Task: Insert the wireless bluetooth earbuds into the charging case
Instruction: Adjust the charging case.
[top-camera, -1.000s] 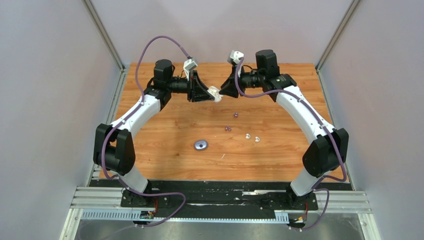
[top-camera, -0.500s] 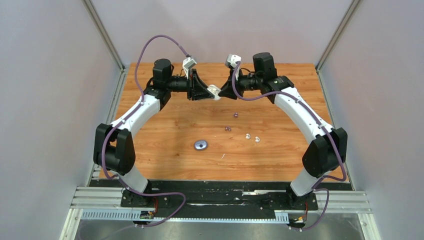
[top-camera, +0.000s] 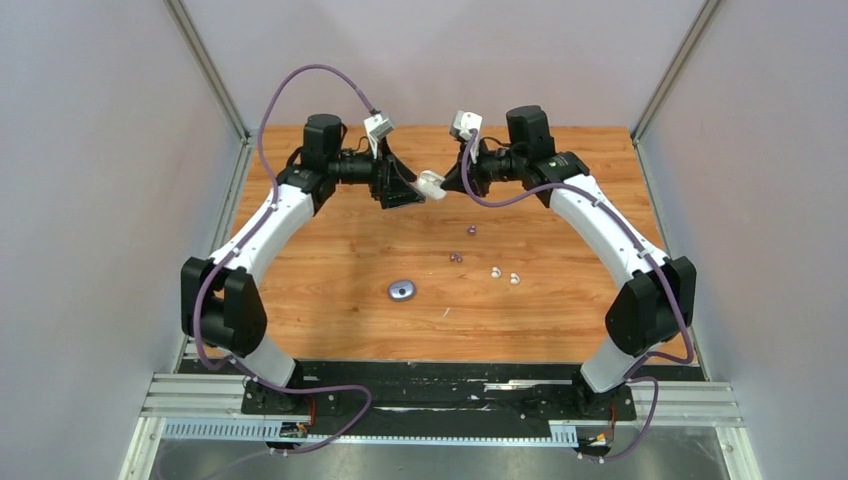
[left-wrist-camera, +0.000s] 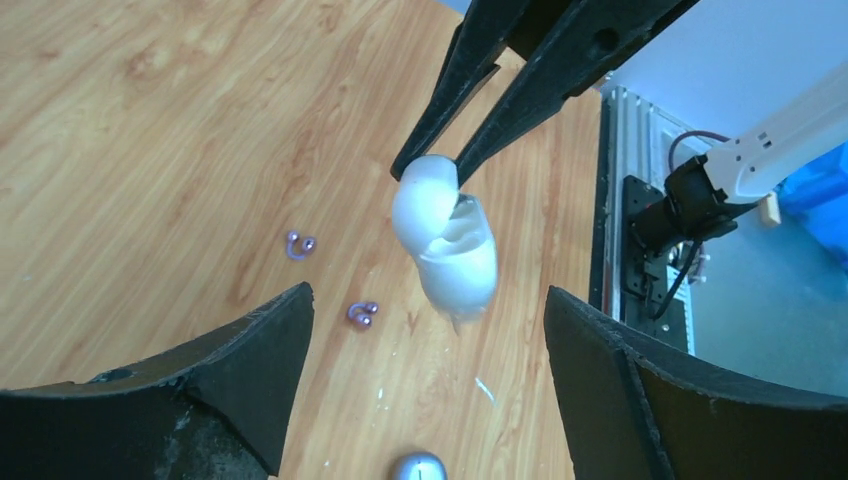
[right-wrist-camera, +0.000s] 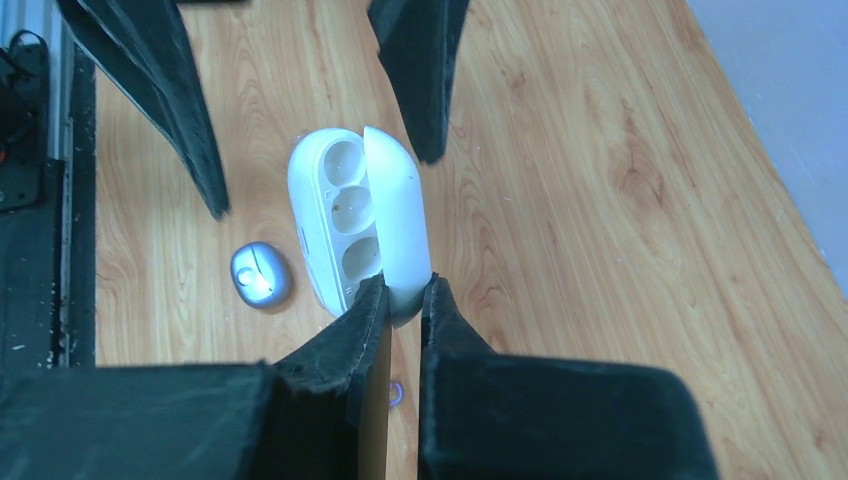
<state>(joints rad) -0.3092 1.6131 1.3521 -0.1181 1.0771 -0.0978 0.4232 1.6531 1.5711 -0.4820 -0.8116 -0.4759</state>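
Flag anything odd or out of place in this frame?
The white case hangs open in mid-air, pinched only by its smooth half in the right gripper. Its socketed half swings free and the sockets are empty. The left gripper has its jaws wide around the case, not touching. Purple earbuds and white earbuds lie loose on the table.

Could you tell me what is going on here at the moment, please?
The right claw is shut on the lid of the white case, holding it open above the table. The left claw is open close by the case, not gripping it. The purple buds and white buds lie loose on the table, none in a case yet. A bluish case lies nearer the arms.
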